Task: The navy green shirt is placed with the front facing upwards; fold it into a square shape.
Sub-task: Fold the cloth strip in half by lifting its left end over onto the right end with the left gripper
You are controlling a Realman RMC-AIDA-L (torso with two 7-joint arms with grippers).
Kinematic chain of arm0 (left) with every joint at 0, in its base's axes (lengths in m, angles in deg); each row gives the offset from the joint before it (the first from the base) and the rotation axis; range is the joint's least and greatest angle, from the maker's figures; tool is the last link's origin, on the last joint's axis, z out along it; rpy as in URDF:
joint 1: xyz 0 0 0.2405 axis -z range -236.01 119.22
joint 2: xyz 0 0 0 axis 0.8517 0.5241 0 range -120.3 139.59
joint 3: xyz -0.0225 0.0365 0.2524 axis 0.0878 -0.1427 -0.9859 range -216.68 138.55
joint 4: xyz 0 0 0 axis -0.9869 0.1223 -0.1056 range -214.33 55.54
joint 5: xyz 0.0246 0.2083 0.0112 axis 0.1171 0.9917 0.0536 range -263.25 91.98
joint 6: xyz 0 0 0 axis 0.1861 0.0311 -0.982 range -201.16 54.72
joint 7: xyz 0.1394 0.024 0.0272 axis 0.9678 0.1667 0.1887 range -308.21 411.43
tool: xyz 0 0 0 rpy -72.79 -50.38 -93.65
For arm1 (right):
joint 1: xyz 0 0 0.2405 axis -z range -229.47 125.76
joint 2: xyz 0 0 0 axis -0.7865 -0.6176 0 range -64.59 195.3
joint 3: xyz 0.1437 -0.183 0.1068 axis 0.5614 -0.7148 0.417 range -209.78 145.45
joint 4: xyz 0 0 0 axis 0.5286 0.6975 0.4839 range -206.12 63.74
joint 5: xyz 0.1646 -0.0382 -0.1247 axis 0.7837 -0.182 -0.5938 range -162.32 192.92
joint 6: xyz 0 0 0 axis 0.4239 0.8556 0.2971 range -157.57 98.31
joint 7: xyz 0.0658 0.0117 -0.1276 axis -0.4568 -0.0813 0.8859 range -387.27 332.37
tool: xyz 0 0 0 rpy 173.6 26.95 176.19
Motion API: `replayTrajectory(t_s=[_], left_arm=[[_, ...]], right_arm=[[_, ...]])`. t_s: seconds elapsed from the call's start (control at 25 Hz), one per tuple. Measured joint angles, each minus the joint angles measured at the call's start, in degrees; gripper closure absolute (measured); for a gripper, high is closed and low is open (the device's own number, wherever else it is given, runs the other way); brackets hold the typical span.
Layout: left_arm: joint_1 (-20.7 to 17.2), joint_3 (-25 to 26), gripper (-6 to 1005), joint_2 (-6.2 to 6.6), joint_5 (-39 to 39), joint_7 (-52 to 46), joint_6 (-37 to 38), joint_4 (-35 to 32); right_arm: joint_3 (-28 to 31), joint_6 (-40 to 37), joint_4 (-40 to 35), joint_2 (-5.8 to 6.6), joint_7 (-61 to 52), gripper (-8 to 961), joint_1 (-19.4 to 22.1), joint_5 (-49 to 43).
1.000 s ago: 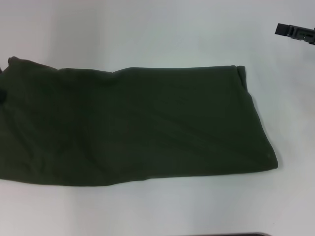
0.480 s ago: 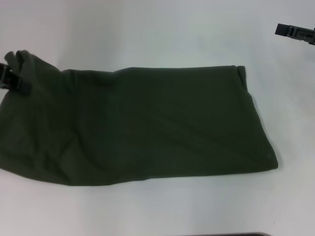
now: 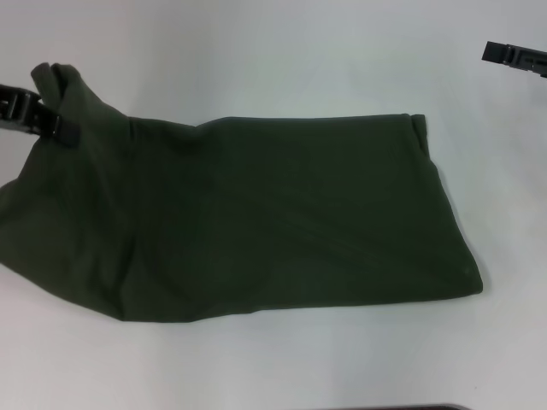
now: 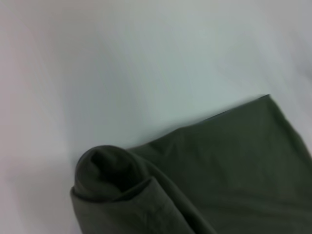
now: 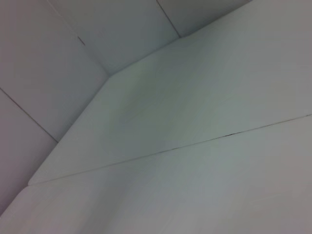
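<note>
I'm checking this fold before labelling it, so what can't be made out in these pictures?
- Left claw: head view's edge cuts off its body; cloth hides its tips.
- Right claw: only a piece shows at the head view's edge.
- Navy green shirt: its near left part runs off the head view; the downward side is hidden.

Left gripper [image 3: 53,120] clamped closed, raised at far left; right gripper [image 3: 515,58] parked far right.

Head camera looks steeply down on the white table [image 3: 273,51], taking in most of the folded navy green shirt [image 3: 256,222]. Left wrist camera sits close over the shirt's lifted corner, sharing that corner with the head view. Right wrist camera faces bare table and wall panels.
</note>
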Motion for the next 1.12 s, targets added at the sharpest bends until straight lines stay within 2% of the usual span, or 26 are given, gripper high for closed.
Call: replayTrajectory(t_s=[0.44, 0.6, 1.12], left_arm=[[0.7, -0.4, 957, -0.22, -7.0, -1.0, 1.7, 1.9], [1.0, -0.4, 956, -0.68, -8.6, -1.5, 1.7, 2.7], [-0.1, -1.1, 951, -0.97, -9.3, -1.5, 1.5, 2.7]], right_arm=[[0.0, 0.0, 0.0, -0.10, -0.4, 38, -0.3, 0.0], [0.0, 0.0, 0.0, -0.13, -0.4, 38, -0.3, 0.2], [0.0, 0.0, 0.1, -0.31, -0.3, 38, -0.3, 0.0]])
